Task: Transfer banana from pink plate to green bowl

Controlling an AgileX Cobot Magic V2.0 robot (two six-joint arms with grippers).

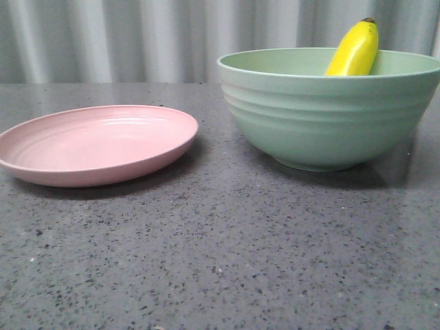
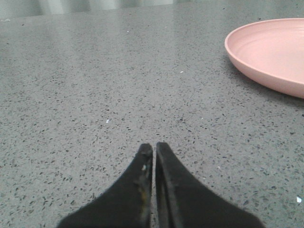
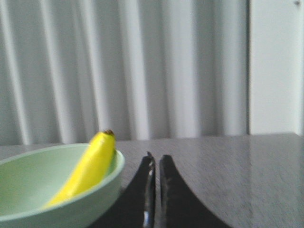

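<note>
Grey speckled stone table (image 1: 227,261), pink plate (image 1: 96,144) left, green bowl (image 1: 330,110) right, apart

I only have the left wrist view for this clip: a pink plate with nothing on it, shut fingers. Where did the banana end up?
Observer: The banana stands in the green bowl, leaning on the rim, dark tip up.
Operator: Is the right gripper holding it?
Observer: No. The right gripper is shut and empty, beside the bowl.
Operator: Bowl near the plate?
Observer: To the right of the pink plate, with a gap between them.
</note>
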